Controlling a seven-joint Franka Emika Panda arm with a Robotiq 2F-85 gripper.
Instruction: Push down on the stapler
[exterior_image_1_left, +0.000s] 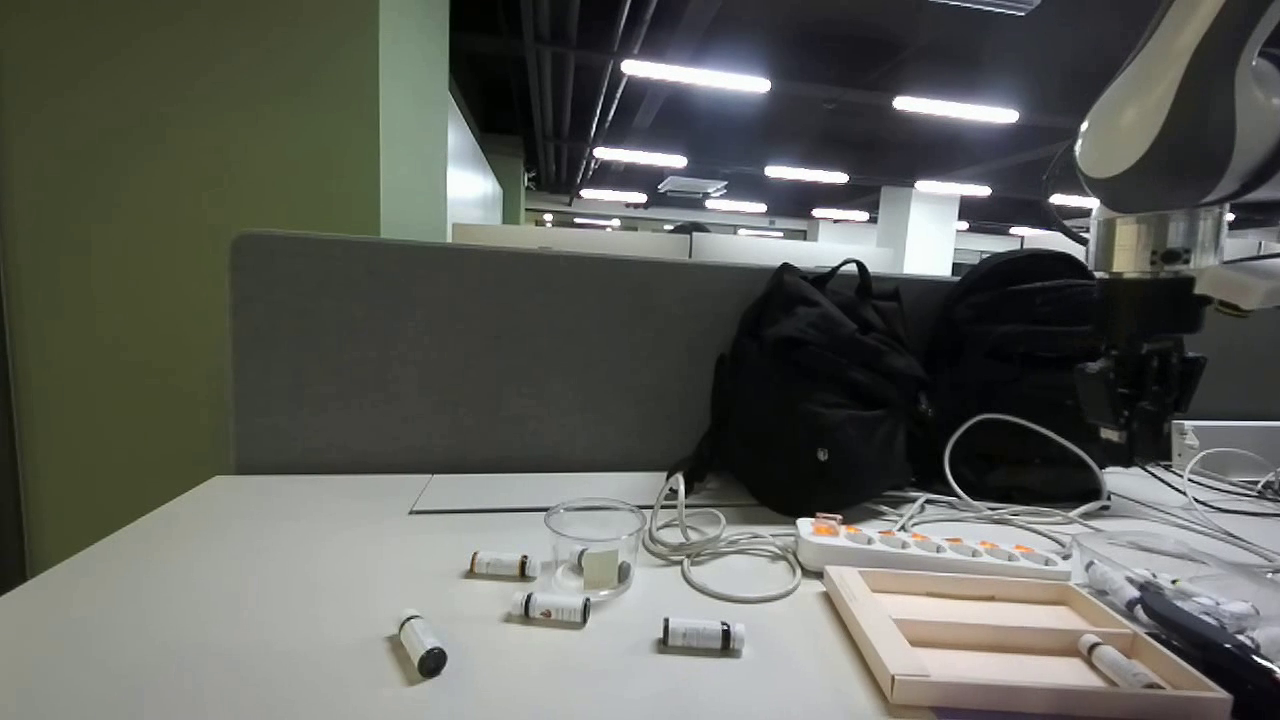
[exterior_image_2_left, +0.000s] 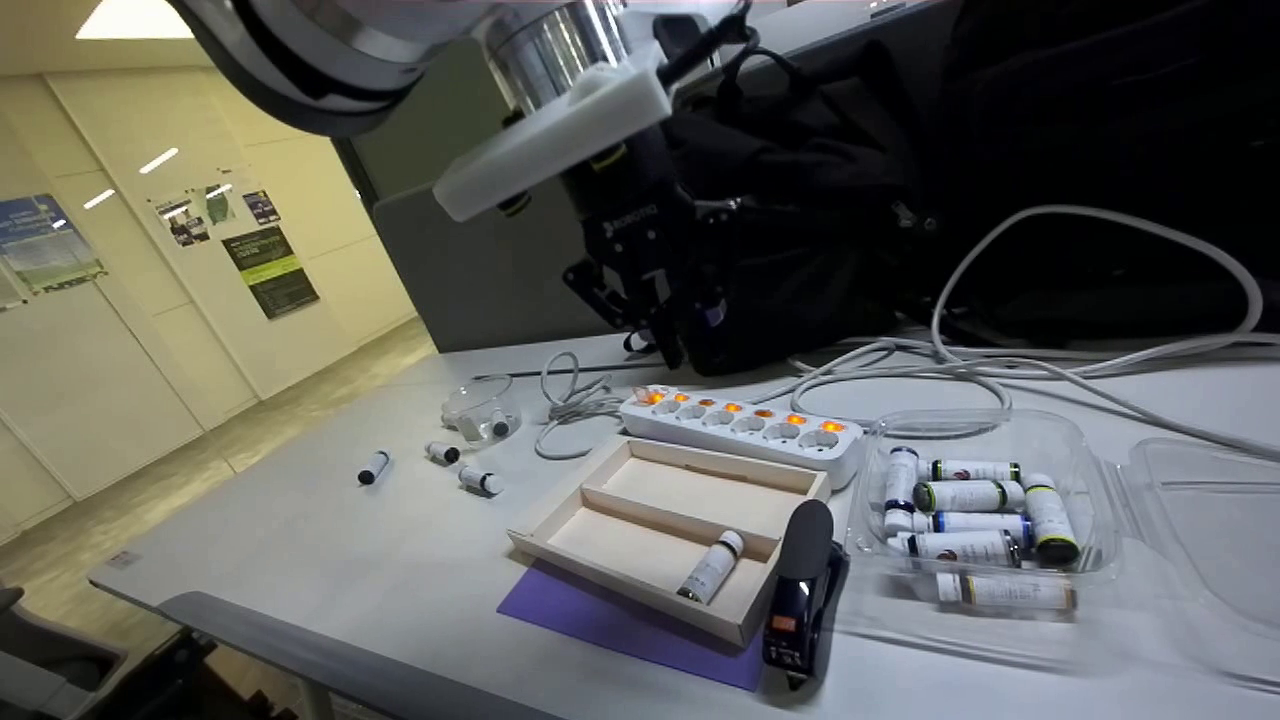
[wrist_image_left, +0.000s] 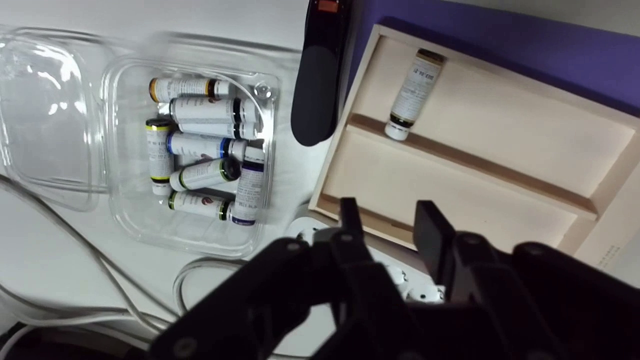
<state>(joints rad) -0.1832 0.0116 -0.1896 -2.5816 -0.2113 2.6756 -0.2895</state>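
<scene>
Stapler (exterior_image_2_left: 802, 590): on bench (exterior_image_2_left: 420, 560), just beside wooden tray (exterior_image_2_left: 670, 517). Long axis: roughly along adjacent tray side. Rounded end: toward tray edge nearest power strip (exterior_image_2_left: 740, 430); orange-marked end: opposite. Fingers (wrist_image_left: 432, 237): apart, above tray level.

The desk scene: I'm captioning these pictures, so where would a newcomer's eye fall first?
Probably on the two bulky black backpacks before the grey partition, and the open gripper hanging over the desk. Next, the orange lights of the white power strip glow beside the pale wooden tray. The black stapler lies between that tray and the clear tub of small bottles.
</scene>
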